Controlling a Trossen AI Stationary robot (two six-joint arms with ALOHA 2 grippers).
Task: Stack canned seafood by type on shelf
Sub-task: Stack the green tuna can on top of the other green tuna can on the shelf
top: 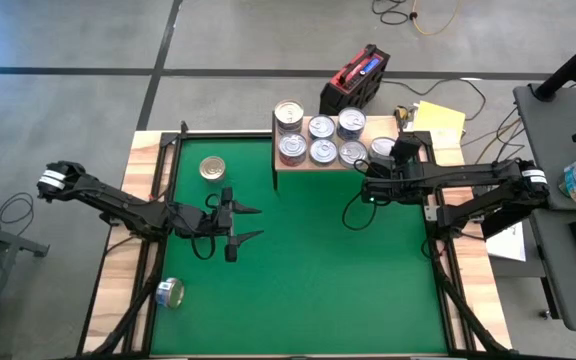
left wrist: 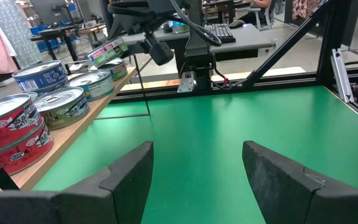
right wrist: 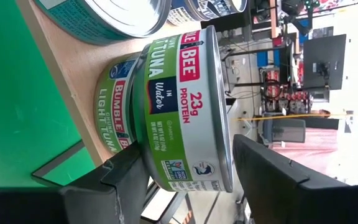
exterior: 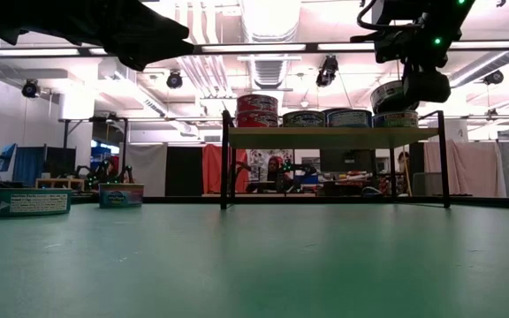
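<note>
Green matting (top: 308, 270) with a wooden border covers the surface, and a small light-wood shelf on thin black legs (top: 286, 175) stands at its far edge. Round silver-topped tins (top: 322, 139) are ranged on the shelf. The right gripper (top: 383, 152) is held at the shelf's end; a green-labelled tuna tin (right wrist: 185, 109) is held tilted over a like tin, between its fingers (right wrist: 114, 177). The left gripper (top: 248, 224) hovers over the mat, fingers spread, empty. A gold-topped tin (top: 212, 168) and a blue-labelled tin (top: 171, 293) lie apart on the mat.
</note>
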